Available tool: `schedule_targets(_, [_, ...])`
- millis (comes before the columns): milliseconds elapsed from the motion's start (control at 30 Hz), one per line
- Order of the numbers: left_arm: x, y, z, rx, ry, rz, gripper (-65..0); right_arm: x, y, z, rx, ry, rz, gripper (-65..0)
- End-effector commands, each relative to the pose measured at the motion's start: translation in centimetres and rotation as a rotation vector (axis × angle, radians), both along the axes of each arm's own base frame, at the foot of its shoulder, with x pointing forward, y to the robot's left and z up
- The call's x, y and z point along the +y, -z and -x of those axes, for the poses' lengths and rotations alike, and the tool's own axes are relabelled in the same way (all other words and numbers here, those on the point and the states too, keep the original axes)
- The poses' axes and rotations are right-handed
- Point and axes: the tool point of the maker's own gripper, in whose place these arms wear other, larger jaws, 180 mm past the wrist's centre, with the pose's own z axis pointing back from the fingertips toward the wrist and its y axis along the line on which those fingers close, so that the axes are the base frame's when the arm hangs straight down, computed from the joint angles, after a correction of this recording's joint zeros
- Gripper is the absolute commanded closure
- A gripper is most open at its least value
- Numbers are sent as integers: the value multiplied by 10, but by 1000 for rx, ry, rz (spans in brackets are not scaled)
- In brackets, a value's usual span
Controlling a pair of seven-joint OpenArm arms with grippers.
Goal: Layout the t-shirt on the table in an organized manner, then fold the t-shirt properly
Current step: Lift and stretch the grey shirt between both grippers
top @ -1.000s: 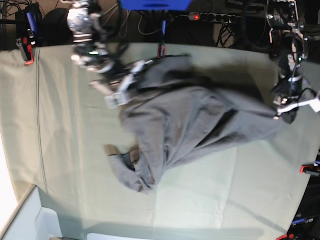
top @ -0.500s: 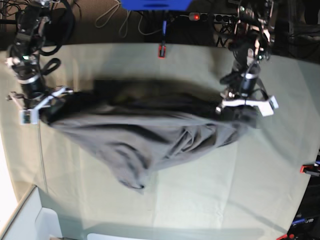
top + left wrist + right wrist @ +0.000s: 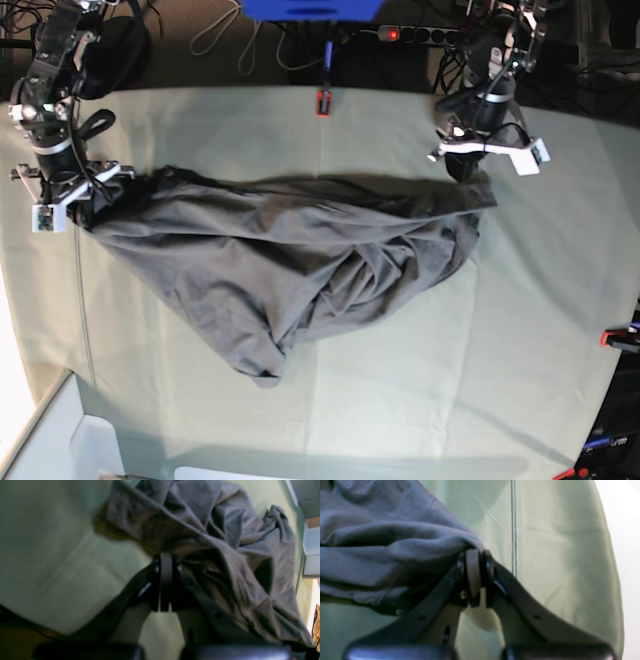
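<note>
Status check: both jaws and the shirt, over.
Left gripper shut on t-shirt edge. Right gripper shut on opposite edge. Shirt strung between them, middle bunched and sagging onto table. Nothing in the way.

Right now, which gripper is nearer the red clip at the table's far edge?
Left. The left gripper pinches the t-shirt near the red clip; the right gripper holds the opposite end, farther away.

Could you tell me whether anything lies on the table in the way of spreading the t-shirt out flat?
Nothing visible does. The left gripper and right gripper are each shut on a corner of the t-shirt, and the table around it shows only bare cloth, with clips at its edges.
</note>
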Motion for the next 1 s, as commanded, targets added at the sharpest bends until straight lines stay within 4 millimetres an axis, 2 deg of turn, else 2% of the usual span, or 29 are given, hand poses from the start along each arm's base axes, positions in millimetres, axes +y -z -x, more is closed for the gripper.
schedule_targets(0, [0, -16, -8, -54, -9, 9, -4, -3, -13, -6, -49, -7, 12, 0])
schedule_targets(67, [-5, -24, -12, -72, -22, 64, -4, -2, -13, -6, -49, -7, 11, 0])
schedule_targets(200, [-9, -27, -20, -75, -50, 181, -5, -2, -13, -6, -47, -10, 12, 0])
schedule_targets(267, [-5, -30, -25, -82, -44, 182, -10, -2, -13, -6, -47, -11, 13, 0])
schedule_targets(333, [-2, -25, -24, -67, -43, 178, -47, -3, -13, -5, -46, -11, 15, 0])
schedule_targets(433, [2, -19, -22, -52, -51, 177, -148, -4, -9, 0, -32, -12, 17, 0])
schedule_targets(600, [4, -18, -28, -59, -47, 164, -387, -4, -9, 0, -30, -12, 17, 0])
schedule_targets(667, [6, -12, -29, -46, -53, 158, -439, -4, -9, 0, -30, -12, 17, 0])
schedule_targets(767, [10, -11, -33, -48, -67, 156, -441, -4, -9, 1, -29, -12, 17, 0])
schedule_targets(833, [20, -8, -35, -45, -98, 152, -441, -4, -9, 1, -29, -12, 17, 0])
schedule_targets(967, [34, 10, -36, -15, -182, 166, -441, -4, -9, 1, -29, -12, 17, 0])
